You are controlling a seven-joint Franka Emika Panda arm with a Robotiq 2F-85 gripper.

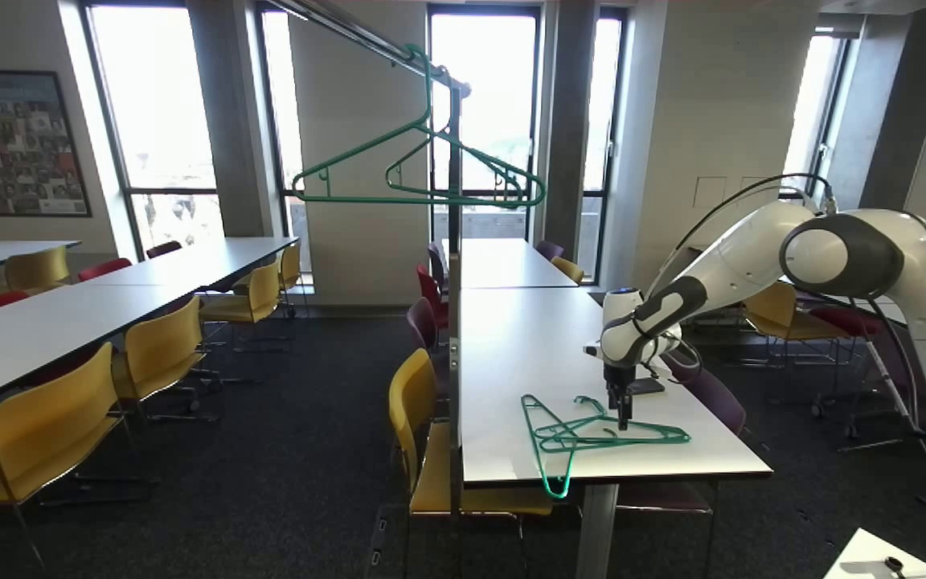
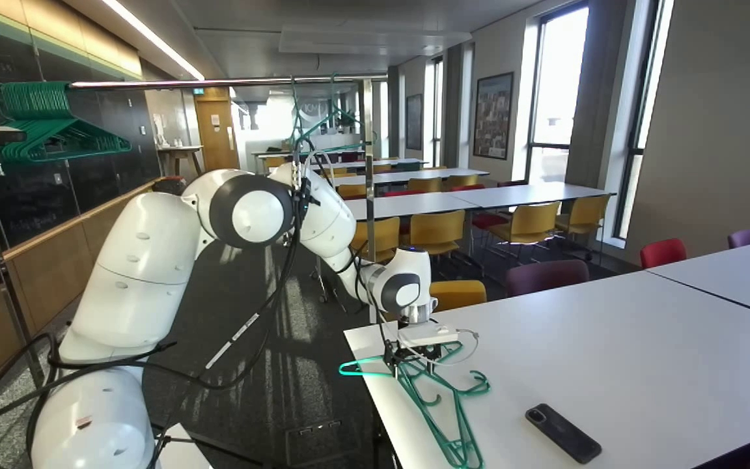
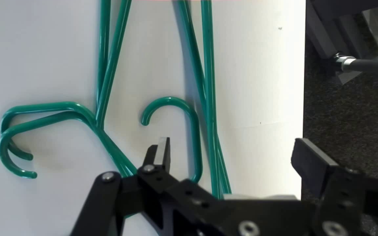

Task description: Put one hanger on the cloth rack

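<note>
Gripper (image 3: 231,149): over table (image 2: 642,339) nr its edge, fingers spread wide, tubes of loose hangers (image 3: 210,82) showing btwn them in wrist view; can't quite tell if it touches any.
Loose hangers: 3 green, overlapping, on table, w/ one corner sticking out past its edge.
Cloth rack (image 2: 219,82): upright beside table, rail well abv tabletop.
Hung hangers (image 1: 350,200): 2 green on that rail, nr post, higher than table.
Hanger bunch (image 2: 43,101): more green, same rail, farther fr table.
Phone (image 2: 562,433): dark, flat on table.
</note>
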